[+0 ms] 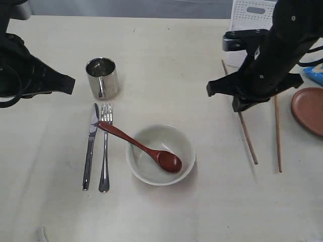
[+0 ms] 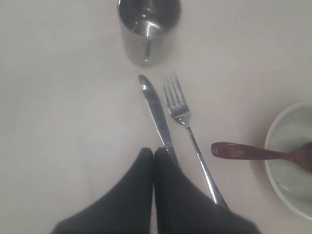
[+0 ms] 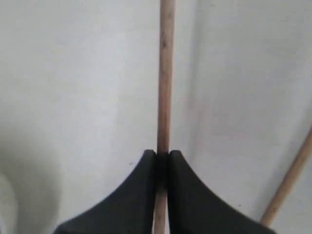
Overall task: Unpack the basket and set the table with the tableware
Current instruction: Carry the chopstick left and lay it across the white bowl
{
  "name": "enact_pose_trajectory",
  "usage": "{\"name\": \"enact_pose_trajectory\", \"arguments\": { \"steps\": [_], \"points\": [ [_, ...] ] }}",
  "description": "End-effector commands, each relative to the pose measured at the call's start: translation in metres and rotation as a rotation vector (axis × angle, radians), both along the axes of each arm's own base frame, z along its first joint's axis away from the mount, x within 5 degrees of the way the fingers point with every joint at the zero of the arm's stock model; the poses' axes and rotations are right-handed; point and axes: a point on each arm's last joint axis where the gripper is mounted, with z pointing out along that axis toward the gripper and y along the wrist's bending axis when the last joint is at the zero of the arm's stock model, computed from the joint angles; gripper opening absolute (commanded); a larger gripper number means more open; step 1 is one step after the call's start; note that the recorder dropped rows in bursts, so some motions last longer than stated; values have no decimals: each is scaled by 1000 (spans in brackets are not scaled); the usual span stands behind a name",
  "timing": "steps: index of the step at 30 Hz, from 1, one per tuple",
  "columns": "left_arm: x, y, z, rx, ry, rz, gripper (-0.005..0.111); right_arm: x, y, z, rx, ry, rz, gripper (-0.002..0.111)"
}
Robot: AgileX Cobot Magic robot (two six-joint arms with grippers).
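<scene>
Roughly, in the exterior view: left gripper (image 1: 69,83) sits far left of the bowl (image 1: 135,169), jaws pressed together, holding nothing. Mug (image 1: 102,77) stands upright, above-left of the bowl. Knife (image 1: 91,146) and fork (image 1: 105,151) lie side by side on the table (image 1: 202,212), just left of the bowl. Spoon (image 1: 144,148) has its head in the bowl, handle out over the left rim toward the fork. Right of the bowl, right gripper (image 3: 162,155) is pinched tight on the near chopstick (image 1: 248,136). Far chopstick (image 1: 277,133) lies further right, apart. Plate (image 1: 309,110) is far right, basket (image 1: 250,20) above-right.
</scene>
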Motion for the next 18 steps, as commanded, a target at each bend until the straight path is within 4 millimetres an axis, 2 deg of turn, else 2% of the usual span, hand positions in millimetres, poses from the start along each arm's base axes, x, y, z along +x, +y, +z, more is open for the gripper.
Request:
{"name": "enact_pose_trajectory", "arguments": {
  "steps": [1, 9, 13, 18],
  "points": [
    [-2, 0, 0, -8, 3, 2, 0, -24, 27, 23, 30, -25, 110, -1],
    [-2, 0, 0, -13, 8, -10, 0, -54, 79, 34, 93, 11, 259, -1],
    [-2, 0, 0, -13, 6, -12, 0, -60, 99, 44, 88, 38, 295, -1],
    [-2, 0, 0, -13, 6, -12, 0, -63, 121, 41, 75, 74, 329, -1]
  ]
}}
